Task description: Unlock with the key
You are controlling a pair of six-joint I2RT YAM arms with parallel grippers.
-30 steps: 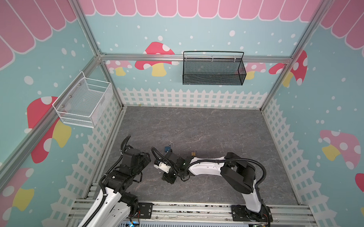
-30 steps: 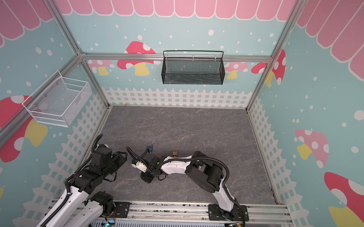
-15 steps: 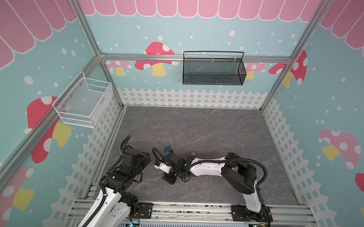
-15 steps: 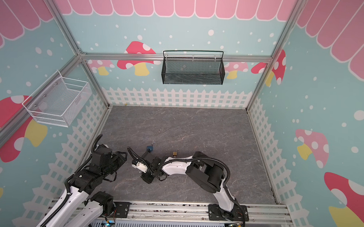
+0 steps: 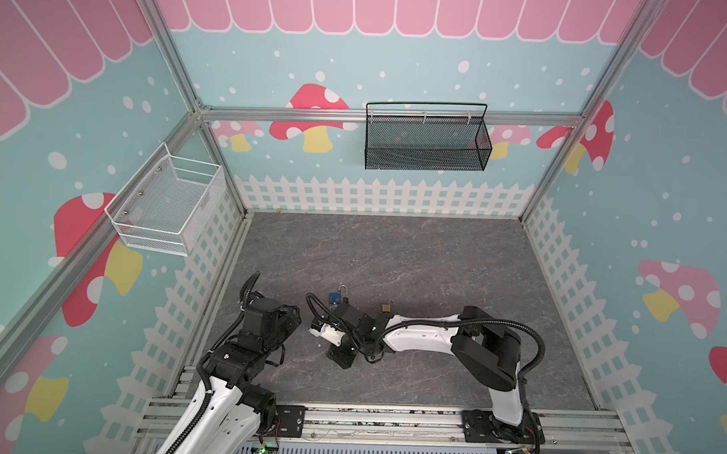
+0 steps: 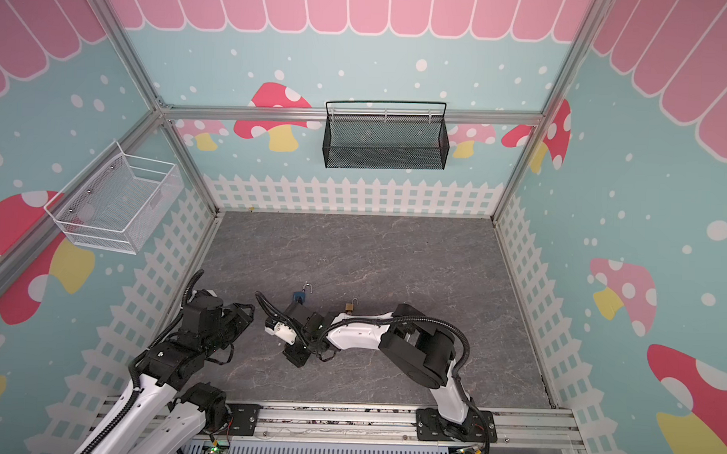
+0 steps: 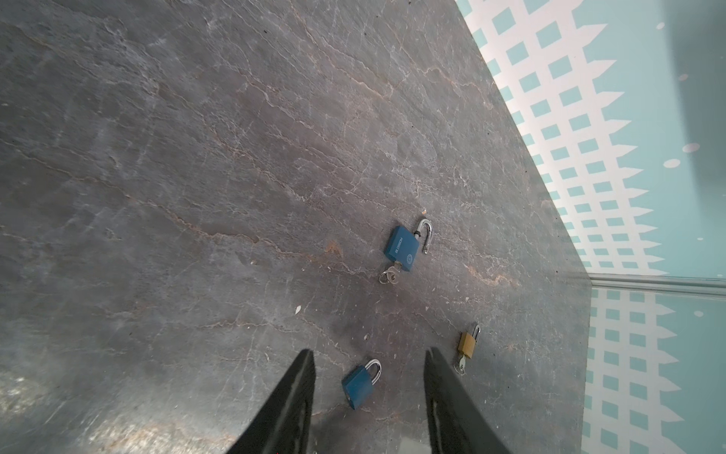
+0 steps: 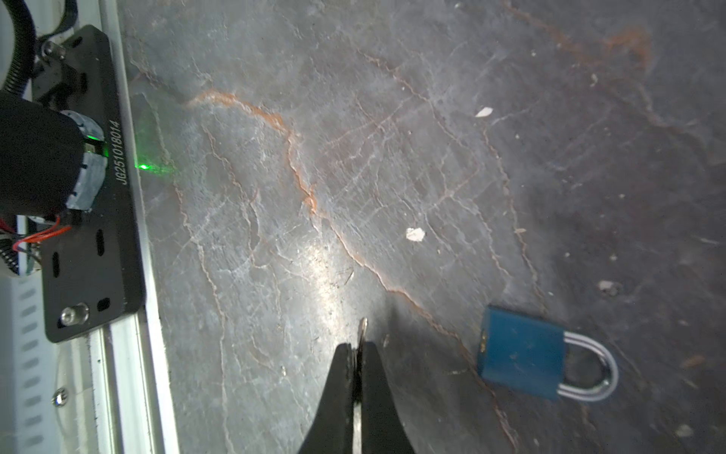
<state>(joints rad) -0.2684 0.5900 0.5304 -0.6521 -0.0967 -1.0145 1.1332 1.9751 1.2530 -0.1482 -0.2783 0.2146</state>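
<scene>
r pincer (image 8: 356, 348) gripped the key (image 8: 362, 328), tip poking out, prob to feed the small blue padlock (image 8: 520, 353) lying shut just beside; l pincer (image 7: 369, 355) gaped facing it, maybe to brace.

1. A black mesh basket (image 5: 425, 141) (image 6: 383, 137) hangs on the back wall at 12 o'clock in both top views, hooked over a silver frame bar (image 5: 274, 113).
2. A white wire basket (image 5: 206, 204) is fixed to the side wall at 10 o'clock, well apart from the black one.
3. The grey tabletop (image 5: 394, 254) is marble-patterned, with thin rust-coloured veins.
4. A printed white picket fence (image 5: 379, 195) runs along the foot of the walls.
5. The teal walls carry white dots and red mushrooms (image 5: 312, 110). A pink scalloped band (image 5: 361, 11) tops them.
6. An aluminium rail (image 5: 388, 420) lies along the table's edge at 6 o'clock.
7. In the right wrist view, small white flecks (image 8: 415, 234) lie on the tabletop.
</scene>
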